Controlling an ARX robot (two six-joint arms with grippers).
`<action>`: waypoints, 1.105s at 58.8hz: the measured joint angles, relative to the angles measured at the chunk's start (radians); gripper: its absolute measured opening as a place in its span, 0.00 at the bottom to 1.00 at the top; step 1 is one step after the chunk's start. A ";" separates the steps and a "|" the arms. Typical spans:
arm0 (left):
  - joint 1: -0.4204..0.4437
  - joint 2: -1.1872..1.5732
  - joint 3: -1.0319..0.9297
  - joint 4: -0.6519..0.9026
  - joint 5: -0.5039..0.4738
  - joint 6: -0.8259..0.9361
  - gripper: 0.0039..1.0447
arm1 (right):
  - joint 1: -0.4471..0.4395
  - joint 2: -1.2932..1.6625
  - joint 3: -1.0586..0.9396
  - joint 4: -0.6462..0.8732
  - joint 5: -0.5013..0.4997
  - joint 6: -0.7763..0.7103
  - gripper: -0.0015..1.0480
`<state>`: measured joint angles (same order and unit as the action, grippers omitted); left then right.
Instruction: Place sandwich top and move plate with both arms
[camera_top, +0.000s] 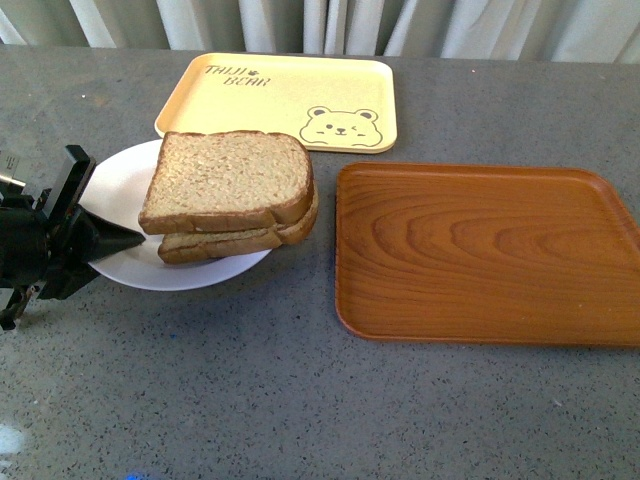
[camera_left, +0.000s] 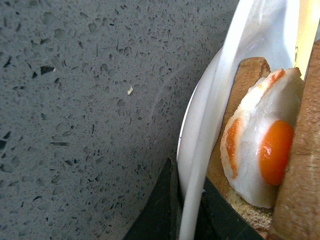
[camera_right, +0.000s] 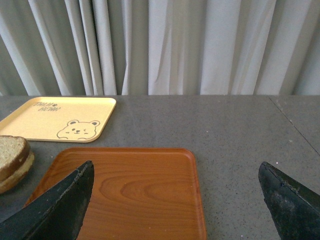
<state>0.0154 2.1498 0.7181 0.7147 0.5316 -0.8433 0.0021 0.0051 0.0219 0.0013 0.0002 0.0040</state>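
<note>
Counting across the grey bench (camera_top: 300, 400): one white plate (camera_top: 115, 185), two bread slices, one fried egg (camera_left: 260, 145), two trays. The sandwich top (camera_top: 228, 180) lies over the egg and the lower slice (camera_top: 220, 243) on the plate, at the left. The left hand (camera_top: 125, 243) clamps the plate's left rim. The right hand (camera_right: 175, 167) hangs wide open back from the wooden tray (camera_top: 480, 250). The far yellow tray (camera_top: 280, 100) reads "BEAR". Bare bench runs along the near side.

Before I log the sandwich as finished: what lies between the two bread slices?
A fried egg, between the top slice and the bottom slice; only the left wrist view shows it.
</note>
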 joint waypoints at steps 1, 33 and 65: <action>0.001 0.000 -0.001 0.003 0.000 -0.001 0.02 | 0.000 0.000 0.000 0.000 0.000 0.000 0.91; 0.041 -0.032 -0.052 0.055 0.045 -0.051 0.02 | 0.000 0.000 0.000 0.000 0.000 0.000 0.91; 0.013 -0.113 0.223 -0.230 0.016 -0.042 0.02 | 0.000 0.000 0.000 0.000 0.000 0.000 0.91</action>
<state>0.0288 2.0373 0.9413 0.4847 0.5476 -0.8856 0.0021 0.0051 0.0219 0.0013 0.0002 0.0040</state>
